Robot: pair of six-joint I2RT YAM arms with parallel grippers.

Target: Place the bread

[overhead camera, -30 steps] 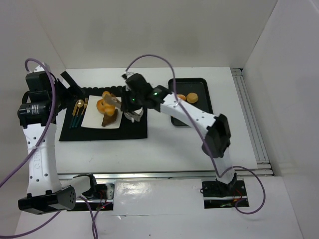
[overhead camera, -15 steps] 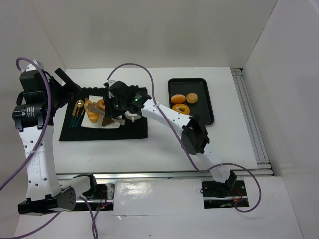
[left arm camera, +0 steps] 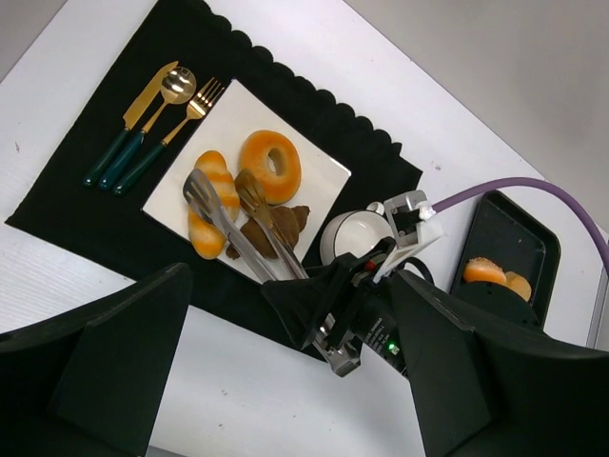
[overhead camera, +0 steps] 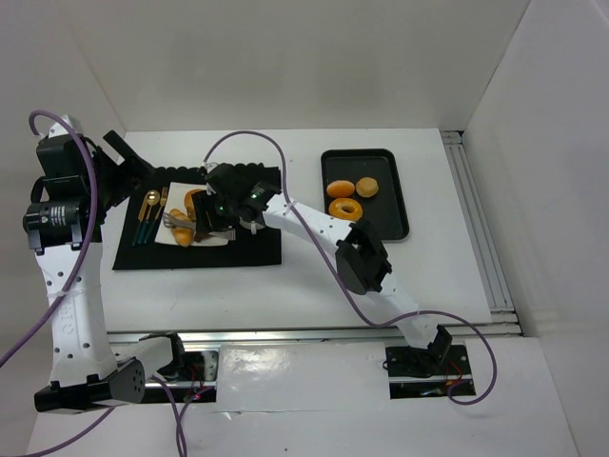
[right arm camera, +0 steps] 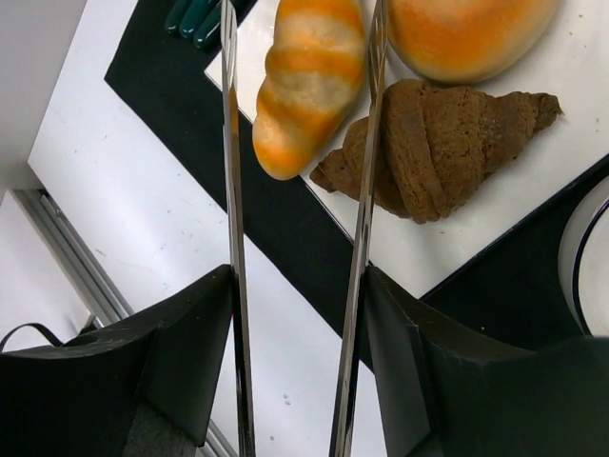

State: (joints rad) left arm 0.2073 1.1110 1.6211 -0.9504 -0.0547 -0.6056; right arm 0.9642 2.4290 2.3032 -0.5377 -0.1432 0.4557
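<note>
From above, we are seeing two buns [overhead camera: 348,195] and a bagel lying in the tray [overhead camera: 392,217]. Left wrist: our left gripper [left arm camera: 290,281] is gaping empty. Right wrist: our right gripper [right arm camera: 297,324] is gripping spread tongs [right arm camera: 360,238] straddling the roll [right arm camera: 306,81] on the plate [right arm camera: 514,171], beside bagel [right arm camera: 457,29] and croissant [right arm camera: 447,143].

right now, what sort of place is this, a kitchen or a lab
Probably a robot test bench staged as a place setting: plain white walls box in the table, which carries a black placemat, cutlery and a plate of breads.
</note>
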